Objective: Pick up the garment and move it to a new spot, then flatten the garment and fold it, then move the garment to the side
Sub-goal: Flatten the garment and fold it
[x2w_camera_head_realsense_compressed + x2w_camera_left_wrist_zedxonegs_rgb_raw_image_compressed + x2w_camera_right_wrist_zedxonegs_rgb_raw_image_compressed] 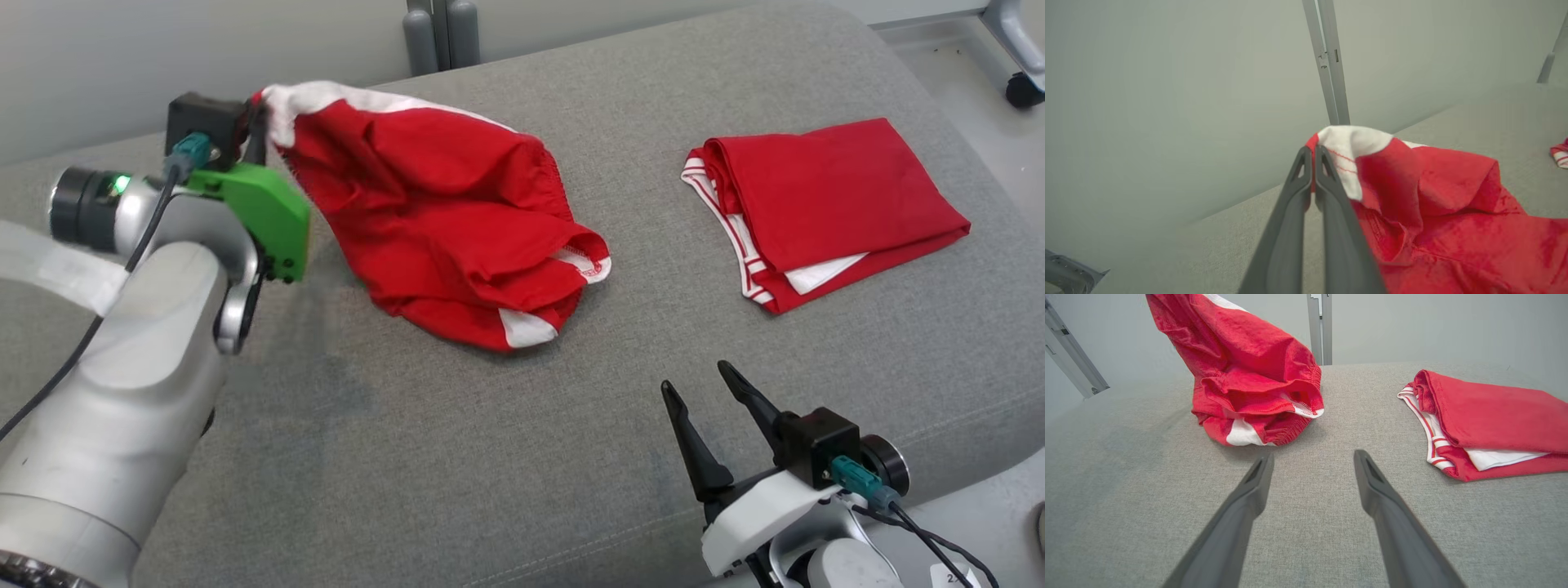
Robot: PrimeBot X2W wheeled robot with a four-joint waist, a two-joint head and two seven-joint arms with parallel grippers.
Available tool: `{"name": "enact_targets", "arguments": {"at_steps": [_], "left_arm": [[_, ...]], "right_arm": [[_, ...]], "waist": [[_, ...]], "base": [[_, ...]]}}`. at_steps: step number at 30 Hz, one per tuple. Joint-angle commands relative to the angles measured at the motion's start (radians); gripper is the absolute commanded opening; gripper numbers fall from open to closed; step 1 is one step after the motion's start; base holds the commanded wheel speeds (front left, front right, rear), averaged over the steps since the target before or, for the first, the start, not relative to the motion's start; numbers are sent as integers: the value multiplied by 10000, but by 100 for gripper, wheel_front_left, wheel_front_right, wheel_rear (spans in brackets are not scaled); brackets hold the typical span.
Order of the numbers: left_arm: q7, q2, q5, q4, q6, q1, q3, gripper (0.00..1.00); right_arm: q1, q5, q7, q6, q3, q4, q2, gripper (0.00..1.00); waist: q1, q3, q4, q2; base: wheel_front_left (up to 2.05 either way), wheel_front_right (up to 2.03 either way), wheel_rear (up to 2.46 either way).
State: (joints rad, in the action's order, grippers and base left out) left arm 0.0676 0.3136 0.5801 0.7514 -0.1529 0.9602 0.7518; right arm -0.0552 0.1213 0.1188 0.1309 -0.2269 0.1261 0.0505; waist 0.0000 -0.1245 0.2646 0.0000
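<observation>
Over the cushion [408, 457], left pincer [1313, 152] pinches the garment [441, 212], draped down-right; right pincer [1313, 457] spread.

The garment [441, 220] hangs from the left hand [1312, 153], lower end on the cushion [408, 457]; a folded cloth [824, 204] lies to its right; the right hand [694, 376] sits nearer.

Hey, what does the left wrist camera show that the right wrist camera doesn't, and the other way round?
Left wrist view: the left gripper shut on the white band of the red garment, holding that end up. Right wrist view: the right gripper open over the grey cushion, and the garment's lower end resting on it. Both: the red garment, the folded garment and the cushion.
</observation>
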Motion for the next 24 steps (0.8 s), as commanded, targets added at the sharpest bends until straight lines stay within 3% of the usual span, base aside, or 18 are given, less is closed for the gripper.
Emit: {"name": "enact_targets", "arguments": {"at_steps": [1,2,3,4,11,16,24], "left_arm": [[-55,258,-19,438,46,-232,46,0],[-63,359,-21,701,53,-270,55,0],[-36,442,-43,969,39,-316,63,29],[-22,487,9,1221,-32,-356,15,97],[639,618,477,2590,-632,-702,-587,100],[1054,59,859,2782,-133,-1011,-705,100],[827,-1047,1000,2492,692,-1516,-208,100]], "right_arm": [[-126,-71,-5,-6,3,-44,3,100],[-157,-114,-3,-6,11,-72,0,100],[-179,-136,-6,-6,17,-97,2,100],[-200,-182,-21,-6,17,-121,3,100],[-275,-336,-102,-6,68,-251,3,100],[-56,-417,-195,-6,227,-218,3,100],[111,-375,-340,-6,167,-208,3,100]], "waist": [[0,-324,67,0],[0,-416,69,0],[0,-491,65,0],[0,-576,64,0],[0,-793,-67,0],[0,-522,-415,0],[0,184,-736,0]], "base": [[0,0,0],[0,0,0],[0,0,0],[0,0,0],[0,0,0],[0,0,0],[0,0,0]]}}
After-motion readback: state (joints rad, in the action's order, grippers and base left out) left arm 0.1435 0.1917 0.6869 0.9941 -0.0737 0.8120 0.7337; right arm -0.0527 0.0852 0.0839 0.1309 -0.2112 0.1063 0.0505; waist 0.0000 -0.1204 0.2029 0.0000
